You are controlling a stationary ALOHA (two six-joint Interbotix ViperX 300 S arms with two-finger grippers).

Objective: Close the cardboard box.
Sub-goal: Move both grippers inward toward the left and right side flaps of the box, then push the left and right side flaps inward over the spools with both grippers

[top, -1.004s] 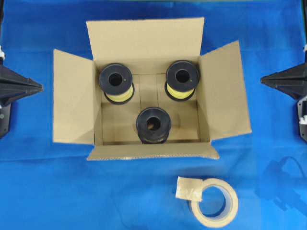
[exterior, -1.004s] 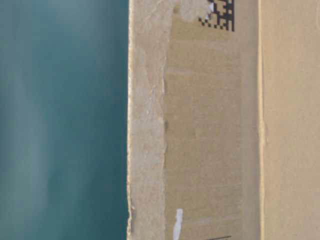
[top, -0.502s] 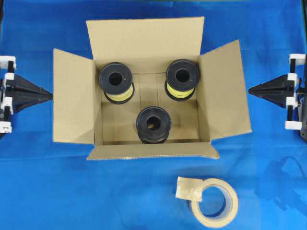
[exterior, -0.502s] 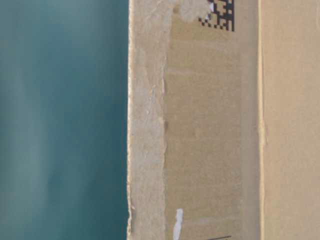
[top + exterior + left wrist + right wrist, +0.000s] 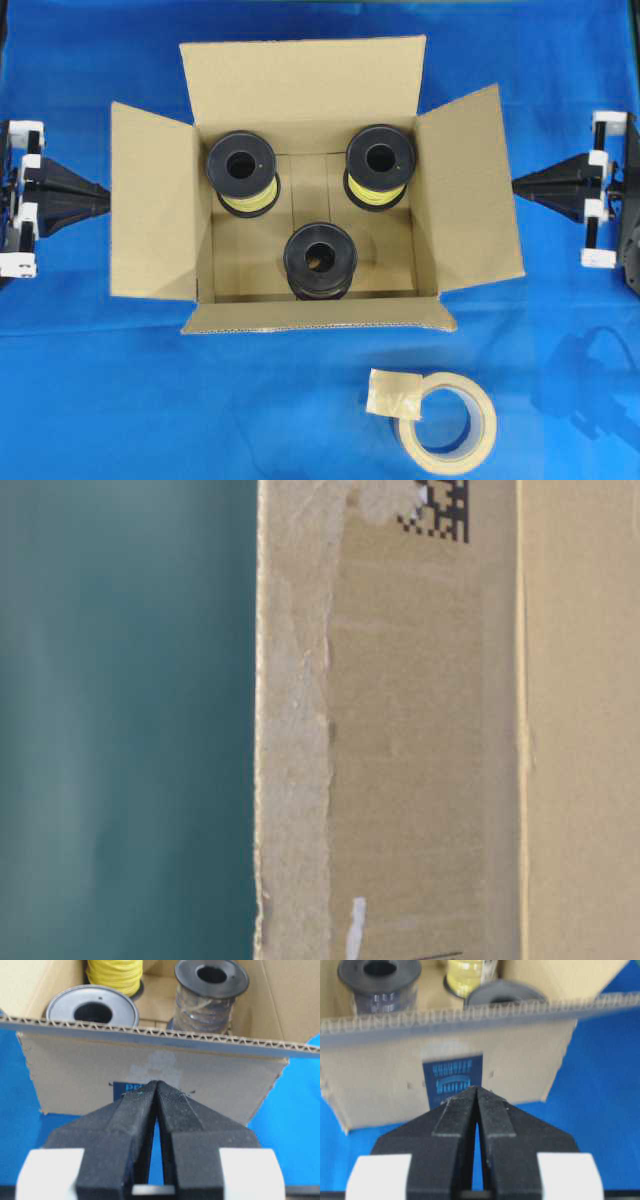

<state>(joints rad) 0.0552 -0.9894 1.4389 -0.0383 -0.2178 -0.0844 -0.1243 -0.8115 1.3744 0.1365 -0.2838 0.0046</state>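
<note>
The cardboard box (image 5: 310, 115) stands open in the middle of the blue cloth, all four flaps folded outward. Inside it are three black spools, two wound with yellow (image 5: 243, 170) (image 5: 379, 165) and one dark (image 5: 320, 260). My left gripper (image 5: 103, 198) is shut with nothing in it, pointing at the left flap (image 5: 155, 215) from just outside its edge. My right gripper (image 5: 516, 186) is shut and empty too, just beyond the right flap (image 5: 468, 190). In the wrist views each flap's corrugated edge (image 5: 160, 1037) (image 5: 450, 1020) spans the frame ahead of the closed fingertips (image 5: 157, 1085) (image 5: 477, 1090).
A beige tape roll (image 5: 447, 420) with a loose tab lies on the cloth in front of the box, right of centre. The centre and right of the table-level view are filled by the box's wall (image 5: 420, 740), with a QR label at the top.
Both arms have come inward from the side edges toward the box's side flaps. The box, spools and tape roll have not moved.
</note>
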